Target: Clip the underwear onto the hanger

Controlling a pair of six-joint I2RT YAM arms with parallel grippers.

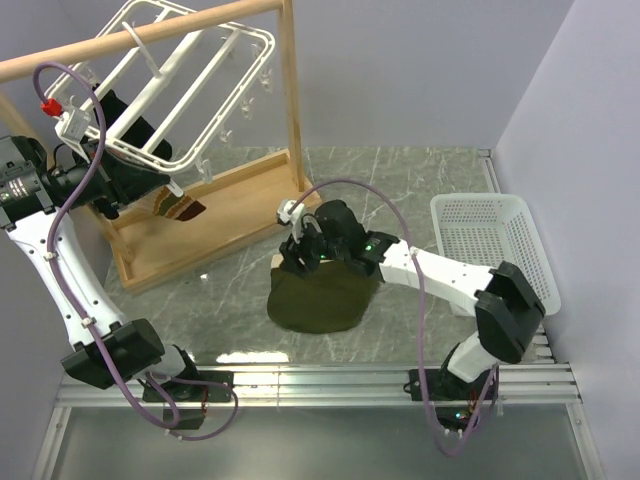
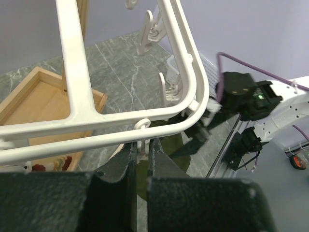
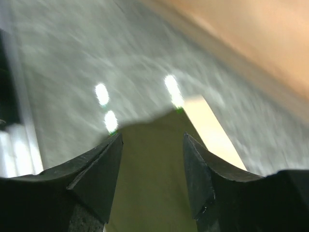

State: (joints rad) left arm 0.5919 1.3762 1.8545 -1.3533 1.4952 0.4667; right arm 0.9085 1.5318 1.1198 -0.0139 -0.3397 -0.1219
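at the far left, up by the wooden rail stand [image 1: 230, 195], your left fingers [image 2: 164, 166] are pinched nearly shut on one small clip [image 2: 142, 147] dangling under the white hanger [image 2: 77, 72], probably to squeeze it ready for cloth. out on the desk [image 1: 420, 190], the olive underwear [image 1: 320, 295] lies in a flat heap, well apart from that clip. your right fingers [image 3: 96, 174] hang over its far edge, spread apart, cloth showing between them but nothing gripped. next comes a pinch and a lift toward the clip.

table [image 1: 420, 185] | on it: underwear [image 1: 315, 300]; wooden stand [image 1: 215, 215]; basket [image 1: 478, 198], probably at edge
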